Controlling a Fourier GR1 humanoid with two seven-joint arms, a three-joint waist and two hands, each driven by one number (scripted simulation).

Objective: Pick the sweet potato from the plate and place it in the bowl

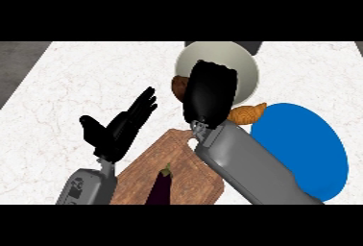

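Observation:
The cream bowl [225, 56] stands at the back of the counter. My right hand [209, 91] hovers over its near left part, back of the hand facing me, fingers curled. A brown sweet potato [179, 85] pokes out at the hand's left side; most of it is hidden by the hand. The blue plate [308, 144] lies to the right, partly under my right forearm. My left hand [119, 129] is open at centre left, fingers pointing up, away from both dishes.
A golden croissant [248, 113] lies between the bowl and the blue plate. A wooden cutting board [152, 168] sits near the front with a dark purple eggplant [161, 187] on it. The marble counter's left edge runs along the upper left.

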